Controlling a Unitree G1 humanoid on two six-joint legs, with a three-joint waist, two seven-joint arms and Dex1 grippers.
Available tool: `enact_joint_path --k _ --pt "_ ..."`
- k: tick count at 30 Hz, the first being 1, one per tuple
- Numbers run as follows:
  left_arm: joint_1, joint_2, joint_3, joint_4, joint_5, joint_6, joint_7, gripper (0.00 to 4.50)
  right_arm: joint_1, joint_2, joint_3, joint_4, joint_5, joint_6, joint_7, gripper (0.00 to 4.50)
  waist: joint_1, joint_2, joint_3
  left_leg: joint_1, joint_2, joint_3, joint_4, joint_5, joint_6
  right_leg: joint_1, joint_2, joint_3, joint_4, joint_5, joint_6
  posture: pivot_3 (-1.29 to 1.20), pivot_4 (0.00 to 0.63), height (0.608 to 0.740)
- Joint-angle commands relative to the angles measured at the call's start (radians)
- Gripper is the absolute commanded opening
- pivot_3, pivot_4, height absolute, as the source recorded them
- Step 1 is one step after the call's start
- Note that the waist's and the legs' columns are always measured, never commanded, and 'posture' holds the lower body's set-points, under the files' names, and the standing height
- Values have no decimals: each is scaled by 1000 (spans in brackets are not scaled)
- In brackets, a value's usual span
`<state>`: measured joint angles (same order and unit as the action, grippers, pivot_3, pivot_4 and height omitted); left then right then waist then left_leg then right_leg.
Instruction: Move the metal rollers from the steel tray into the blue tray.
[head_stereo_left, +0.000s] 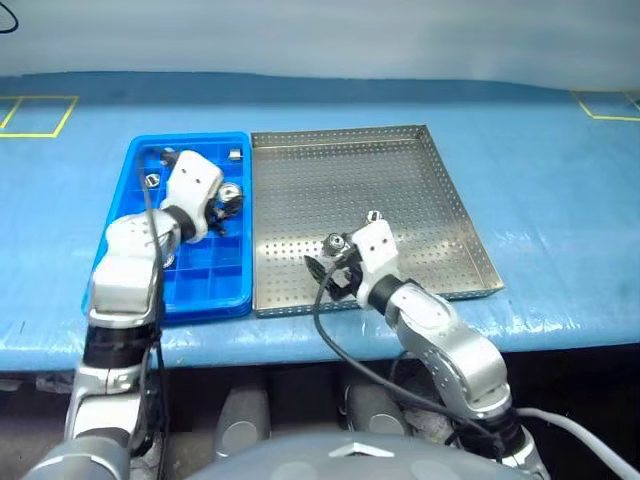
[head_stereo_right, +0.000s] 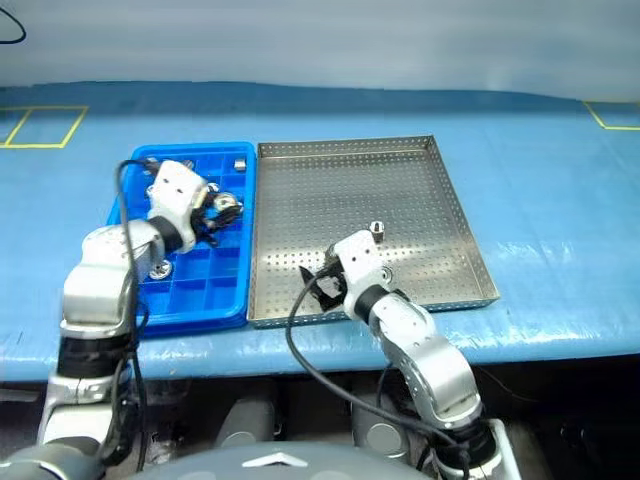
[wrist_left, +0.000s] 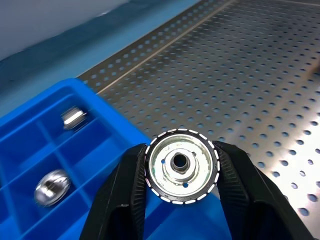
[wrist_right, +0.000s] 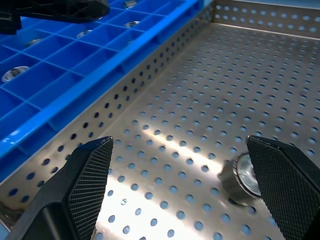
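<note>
Metal rollers (head_stereo_left: 374, 216): one is clamped in the left gripper (wrist_left: 181, 167) jaws over the blue tray (head_stereo_left: 135, 160) and should drop squarely into an empty compartment, while the right gripper (wrist_right: 190, 175) jaws gape wide near another on the steel tray (head_stereo_left: 440, 170).

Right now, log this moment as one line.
left claw: shut on roller, over blue tray | right claw: open, low over steel tray beside loose roller | another roller still in steel tray
</note>
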<state>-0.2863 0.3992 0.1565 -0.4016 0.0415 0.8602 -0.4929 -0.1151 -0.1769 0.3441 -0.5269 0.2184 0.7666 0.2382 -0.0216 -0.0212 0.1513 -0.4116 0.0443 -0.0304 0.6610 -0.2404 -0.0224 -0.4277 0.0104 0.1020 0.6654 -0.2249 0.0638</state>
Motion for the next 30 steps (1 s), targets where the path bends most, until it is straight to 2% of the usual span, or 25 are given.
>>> enact_joint_path --k 1,5,10,13,21,23,25,28,30 --pt "88 -28 80 -183 67 82 146 1712 -47 5 44 32 -11 -50 45 4500 16 0 0 0 0 0 0 0 0 0 0 0 0 0 0 214 150 740" --pt "268 3 59 -332 147 207 214 1712 -81 23 73 71 -3 -68 83 4500 43 -1 0 0 0 0 -1 0 0 0 -1 0 -2 0 -1 263 150 740" --pt "366 -67 81 -430 141 316 262 1712 -91 20 97 102 -6 -76 124 4500 88 -1 -1 0 0 -2 1 1 -2 2 -2 -3 -2 -3 -6 305 150 740" --pt "385 -91 80 -441 136 342 277 1712 -95 24 98 106 -6 -76 135 4500 99 -1 -1 1 0 -2 2 1 -3 3 -2 -3 -2 -3 -7 310 150 740" --pt "357 -79 70 -404 104 369 267 1712 -79 35 91 93 -10 -67 125 4500 100 -1 -1 2 0 -1 -1 2 -3 2 -1 -4 -2 -3 -8 276 150 740" --pt "330 -73 75 -401 88 373 261 2439 -69 36 85 84 -12 -64 116 4500 100 -1 -1 1 0 -1 -1 2 -3 1 -1 -4 -2 -3 -8 254 150 740" --pt "276 -80 88 -402 56 366 248 2985 -59 38 74 72 -12 -61 104 4500 100 -1 -1 1 0 -2 -1 2 -3 1 -1 -4 -2 -3 -8 243 150 740" --pt "147 -135 127 -399 -41 335 208 3937 -42 35 53 46 -10 -56 85 4500 100 -2 -1 0 0 -2 0 2 -4 2 -1 -4 -2 -3 -8 204 150 740" --pt "93 -152 139 -382 -92 305 183 3937 -35 29 41 30 -11 -53 77 4500 90 -2 -1 0 0 -1 1 2 -4 2 -1 -4 -3 -2 -7 188 150 740"
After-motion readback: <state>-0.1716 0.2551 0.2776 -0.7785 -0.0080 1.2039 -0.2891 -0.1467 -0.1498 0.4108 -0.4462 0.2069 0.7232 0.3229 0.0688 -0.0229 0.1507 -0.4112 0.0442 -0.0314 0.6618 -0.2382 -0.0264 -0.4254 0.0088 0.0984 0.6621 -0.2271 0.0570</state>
